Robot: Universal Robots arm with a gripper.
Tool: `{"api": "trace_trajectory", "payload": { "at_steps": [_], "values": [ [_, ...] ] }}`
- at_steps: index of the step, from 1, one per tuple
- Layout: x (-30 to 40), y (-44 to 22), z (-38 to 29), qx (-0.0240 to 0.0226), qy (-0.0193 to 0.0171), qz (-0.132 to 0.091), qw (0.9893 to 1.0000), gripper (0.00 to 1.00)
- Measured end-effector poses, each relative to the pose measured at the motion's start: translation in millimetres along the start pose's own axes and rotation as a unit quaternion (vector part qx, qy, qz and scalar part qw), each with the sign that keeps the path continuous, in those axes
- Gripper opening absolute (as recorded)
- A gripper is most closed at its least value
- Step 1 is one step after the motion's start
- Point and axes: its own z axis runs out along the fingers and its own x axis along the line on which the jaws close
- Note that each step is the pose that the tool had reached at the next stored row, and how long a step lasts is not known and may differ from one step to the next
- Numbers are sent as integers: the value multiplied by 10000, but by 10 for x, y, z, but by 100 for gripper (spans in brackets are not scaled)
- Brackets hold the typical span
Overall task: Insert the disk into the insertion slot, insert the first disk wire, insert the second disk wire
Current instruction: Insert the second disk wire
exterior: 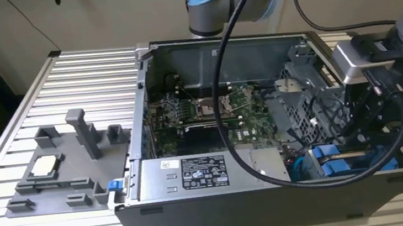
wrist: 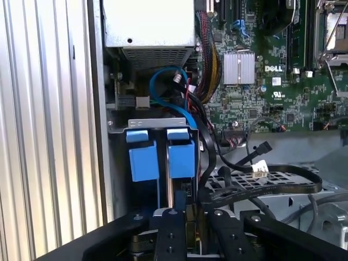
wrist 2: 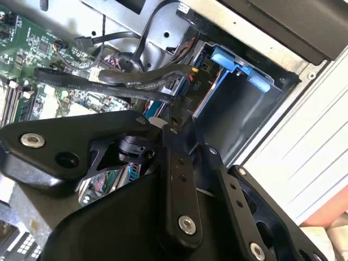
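Drive bay, open tower case: gripper [wrist: 187,217] over the cage.
Fingers partly open at the drive cage; disk [wrist: 181,157] seated in insertion slot [wrist: 149,124], second blue carrier [wrist: 143,157] alongside at 9 o'clock, black cables [wrist: 261,182] crowding 3 o'clock.

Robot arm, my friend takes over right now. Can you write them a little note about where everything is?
Gripper: low inside the computer case, close to the blue carrier fronts. I cannot tell if it holds anything.
Disk: probably in already. Two blue fronts sit side by side in the drive cage; which is ours is unclear.
Wires: black cables lie loose beside the gripper.
Left: apparently both wires.
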Motion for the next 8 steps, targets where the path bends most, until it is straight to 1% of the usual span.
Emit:
{"api": "trace_trajectory", "payload": {
  "at_steps": [6, 8],
  "values": [
    [-23, -9, -233, 0, 1, 0, 10000, 24],
    [-29, -11, -295, 0, 0, 0, 10000, 24]
  ]
}}
